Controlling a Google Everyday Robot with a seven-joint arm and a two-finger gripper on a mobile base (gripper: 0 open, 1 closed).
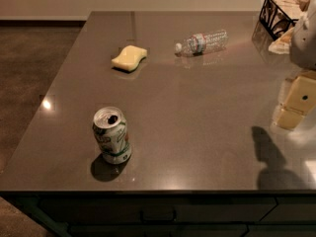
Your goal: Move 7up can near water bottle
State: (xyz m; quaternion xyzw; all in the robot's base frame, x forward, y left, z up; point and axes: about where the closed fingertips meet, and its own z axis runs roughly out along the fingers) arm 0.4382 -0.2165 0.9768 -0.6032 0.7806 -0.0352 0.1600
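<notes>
7up can [112, 135] stands upright in lower left of frame, near the front edge of the counter [207, 112], open top up, nothing touching it. Water bottle [201, 42] lies on its side in the upper middle, cap end pointing left, long axis roughly left-right with a slight tilt. Can and bottle are well apart, with bare counter between them.

Gripper [295, 107] is at the far right edge of frame, mid-height, above the counter, partly cut off. Cannot tell if it is wide or narrow; it holds nothing visible. Its shadow [269, 154] falls lower right.

Key relation: the can lies far to the left of the gripper and somewhat lower in frame, across most of the counter. The bottle is up and left of the gripper, a little closer than the can. Can axis is vertical, so a side grasp looks likely. Judged stage: reach not yet started, can untouched.

Other stuff: yellow sponge [129, 58] upper left of centre, between can and bottle but off to the left; black wire basket [277, 14] upper right corner.
</notes>
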